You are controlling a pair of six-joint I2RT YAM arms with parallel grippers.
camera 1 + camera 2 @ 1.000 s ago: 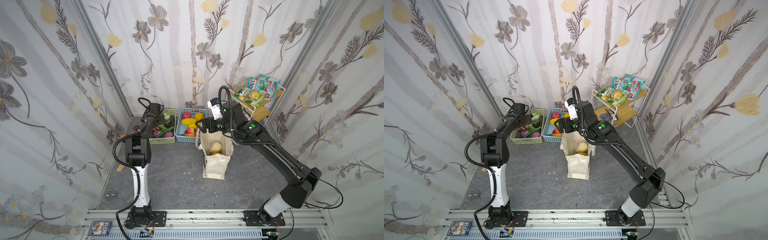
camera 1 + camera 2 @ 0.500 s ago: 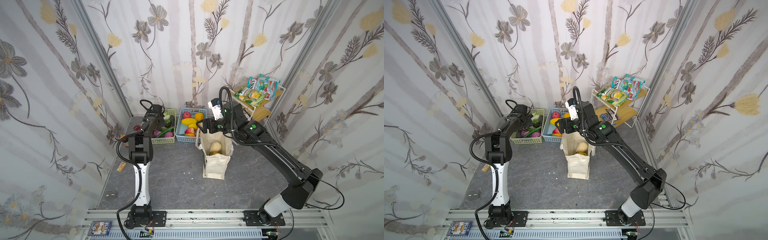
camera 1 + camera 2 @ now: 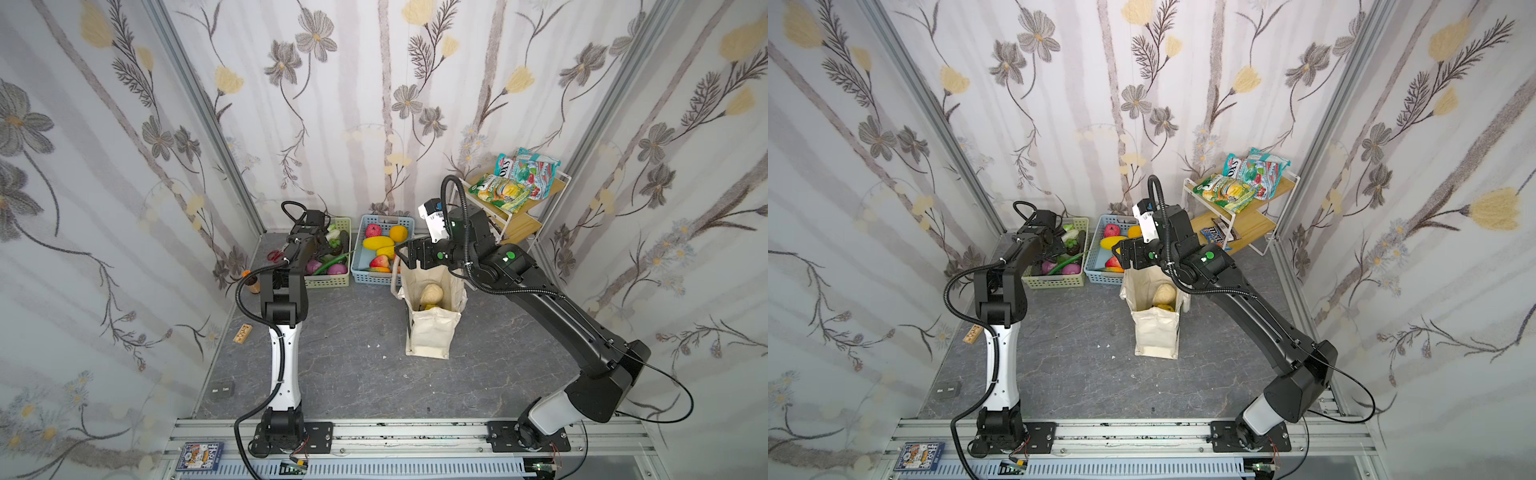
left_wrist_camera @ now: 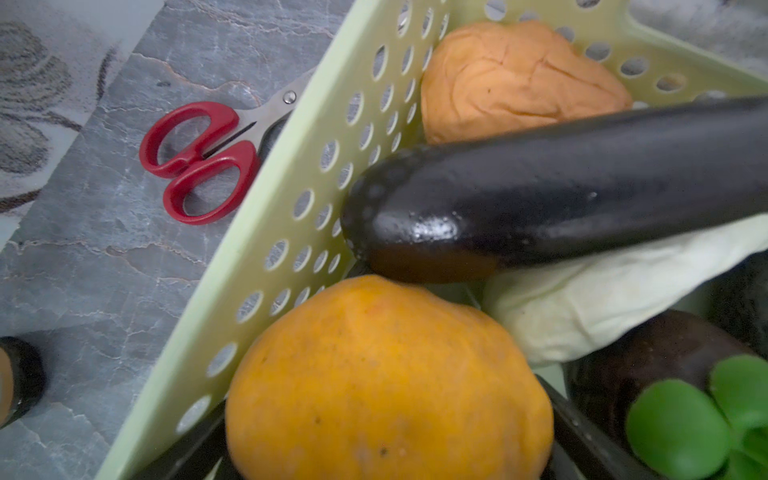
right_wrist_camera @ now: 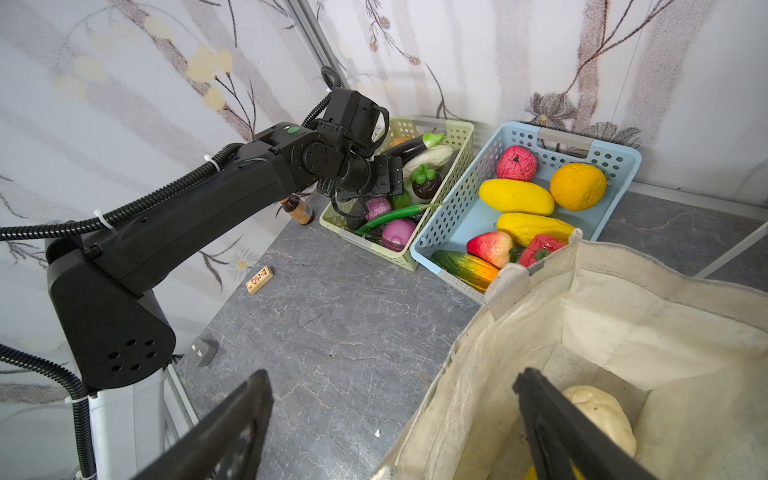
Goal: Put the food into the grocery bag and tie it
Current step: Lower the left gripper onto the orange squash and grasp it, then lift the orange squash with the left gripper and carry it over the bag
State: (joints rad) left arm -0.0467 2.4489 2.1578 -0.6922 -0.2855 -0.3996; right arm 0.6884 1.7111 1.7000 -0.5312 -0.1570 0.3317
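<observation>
The cream grocery bag (image 3: 430,332) (image 3: 1154,332) stands open mid-floor, with a cream toy (image 5: 602,411) and something yellow inside. My right gripper (image 5: 392,376) (image 3: 409,255) is open astride the bag's rim (image 5: 511,282), one finger inside and one over the floor. My left gripper (image 4: 390,415) (image 3: 328,245) reaches into the green basket (image 4: 291,199). Its jaws stand wide, with an orange toy fruit (image 4: 374,353) between them and a finger close against each side. Beside that fruit lie a dark eggplant (image 4: 540,195), a cream vegetable (image 4: 602,299) and a tan toy (image 4: 511,79).
A blue basket (image 5: 457,199) of red, yellow and orange toy fruit stands between the green basket and the bag. Red scissors (image 4: 195,162), a small bottle (image 3: 252,284) and a wooden block (image 3: 242,332) lie by the left wall. A rack (image 3: 519,220) with snack packets stands at the back right.
My left arm has stretched further over the green basket and its jaws have begun to narrow around the orange fruit. The right arm and the bag have stayed put.
</observation>
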